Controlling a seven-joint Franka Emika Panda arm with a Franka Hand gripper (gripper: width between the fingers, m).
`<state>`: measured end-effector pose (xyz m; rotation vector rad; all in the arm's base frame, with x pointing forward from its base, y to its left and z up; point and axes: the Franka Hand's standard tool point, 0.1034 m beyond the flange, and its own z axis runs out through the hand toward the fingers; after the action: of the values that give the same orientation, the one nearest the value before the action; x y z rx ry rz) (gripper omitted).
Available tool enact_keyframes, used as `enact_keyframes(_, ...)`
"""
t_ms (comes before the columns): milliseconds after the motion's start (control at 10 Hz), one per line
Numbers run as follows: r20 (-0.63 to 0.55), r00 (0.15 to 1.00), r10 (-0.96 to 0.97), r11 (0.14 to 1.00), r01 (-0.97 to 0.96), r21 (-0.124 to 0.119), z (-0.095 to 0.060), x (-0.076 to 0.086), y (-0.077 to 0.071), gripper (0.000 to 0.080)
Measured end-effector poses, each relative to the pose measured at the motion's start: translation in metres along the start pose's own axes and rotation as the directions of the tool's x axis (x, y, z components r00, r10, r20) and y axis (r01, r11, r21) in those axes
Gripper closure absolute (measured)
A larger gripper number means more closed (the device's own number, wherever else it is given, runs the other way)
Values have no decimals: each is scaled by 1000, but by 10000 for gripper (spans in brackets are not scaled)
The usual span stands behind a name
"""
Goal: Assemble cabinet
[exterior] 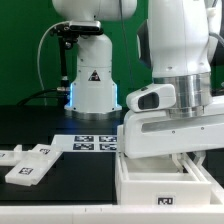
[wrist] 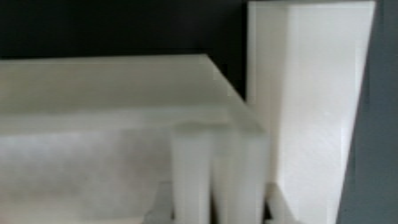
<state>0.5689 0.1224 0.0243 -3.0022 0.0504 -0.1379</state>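
Note:
The cabinet is in separate white pieces. An open white box body (exterior: 165, 182) with a tag on its front wall lies at the exterior view's lower right. Just above it a wide white boxy piece (exterior: 168, 136) hangs under my arm. That piece (exterior: 178, 118) is my gripper. In the wrist view my gripper (wrist: 224, 190) appears closed on a thin white wall, with a flat white face (wrist: 107, 110) and an upright white panel (wrist: 302, 100) beside it. Loose flat tagged panels (exterior: 27, 165) lie at the exterior view's left.
The marker board (exterior: 95, 143) lies on the black table between the loose panels and the box body. The white robot base (exterior: 92, 85) with its triangle sticker stands behind it. A green wall closes the back.

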Motion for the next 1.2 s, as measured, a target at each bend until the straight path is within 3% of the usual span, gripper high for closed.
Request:
enact_keyframes(700, 12, 1000, 19, 1000, -19, 0, -10, 1, -1, 762)
enact_keyframes(1000, 2, 1000, 7, 1000, -7, 1, -3, -1, -14, 765)
enact_keyframes(1200, -2, 1000, 9, 1000, -9, -19, -3, -1, -15, 765)
